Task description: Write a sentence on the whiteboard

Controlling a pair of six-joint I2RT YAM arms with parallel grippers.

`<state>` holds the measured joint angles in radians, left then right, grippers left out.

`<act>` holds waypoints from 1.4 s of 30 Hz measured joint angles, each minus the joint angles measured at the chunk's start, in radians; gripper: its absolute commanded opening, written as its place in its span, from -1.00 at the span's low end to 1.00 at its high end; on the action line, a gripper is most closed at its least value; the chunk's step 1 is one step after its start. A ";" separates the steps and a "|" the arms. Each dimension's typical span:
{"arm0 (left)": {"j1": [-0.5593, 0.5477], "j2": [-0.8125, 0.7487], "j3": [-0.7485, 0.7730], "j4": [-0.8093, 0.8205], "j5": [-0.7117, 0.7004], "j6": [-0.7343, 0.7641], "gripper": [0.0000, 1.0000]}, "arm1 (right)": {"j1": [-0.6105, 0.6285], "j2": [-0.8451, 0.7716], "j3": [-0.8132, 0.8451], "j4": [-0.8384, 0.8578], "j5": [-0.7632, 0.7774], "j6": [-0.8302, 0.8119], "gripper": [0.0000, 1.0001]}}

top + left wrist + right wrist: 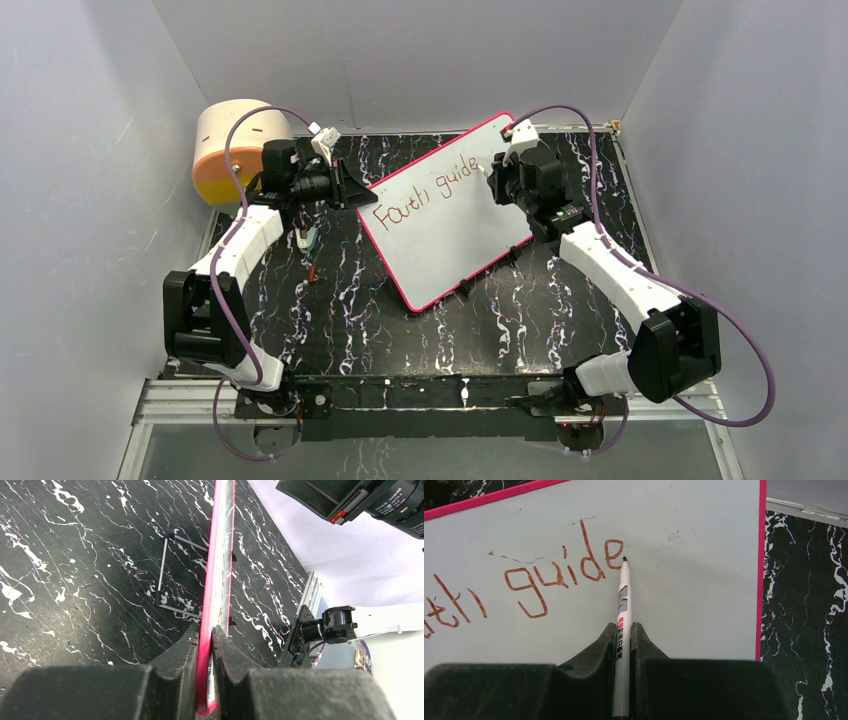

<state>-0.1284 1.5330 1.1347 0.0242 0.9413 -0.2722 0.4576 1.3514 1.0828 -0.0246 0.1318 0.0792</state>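
sentence (559, 575) cut off left; right pincer (505, 182) gripping marker (622, 600) leaves whiteboard (450, 250) beyond "guide" in view.

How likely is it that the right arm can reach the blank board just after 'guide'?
Likely yes: the right gripper holds the marker, tip at the final e, with bare whiteboard beside it; the left gripper clamps the opposite edge.

— Where was the whiteboard (455, 255)?
— Upper centre of the overhead view, turned askew: white, with rounded corners and a thin pink-red frame.
— And the sentence (425, 200)?
— Thin brownish-red handwriting in one line across the board's upper part, reading roughly "Faith guide" and ending near mid-board.
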 measured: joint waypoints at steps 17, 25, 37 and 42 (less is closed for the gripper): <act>0.000 0.000 0.000 0.000 0.002 0.000 -1.00 | -0.044 -0.013 0.000 0.000 -0.005 -0.006 -1.00; 0.000 0.000 0.001 0.000 0.002 0.000 -1.00 | -0.046 -0.013 0.000 0.000 -0.016 -0.014 -1.00; 0.000 0.000 0.002 -0.003 0.002 0.000 -1.00 | -0.052 -0.008 0.000 0.000 -0.035 -0.024 -1.00; 0.000 0.000 0.002 -0.003 0.002 0.000 -1.00 | -0.053 -0.007 0.000 0.003 -0.038 -0.024 -1.00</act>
<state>-0.1284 1.5330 1.1362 0.0212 0.9436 -0.2722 0.4049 1.3445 1.0828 -0.0219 0.0937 0.0547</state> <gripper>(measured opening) 0.105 0.183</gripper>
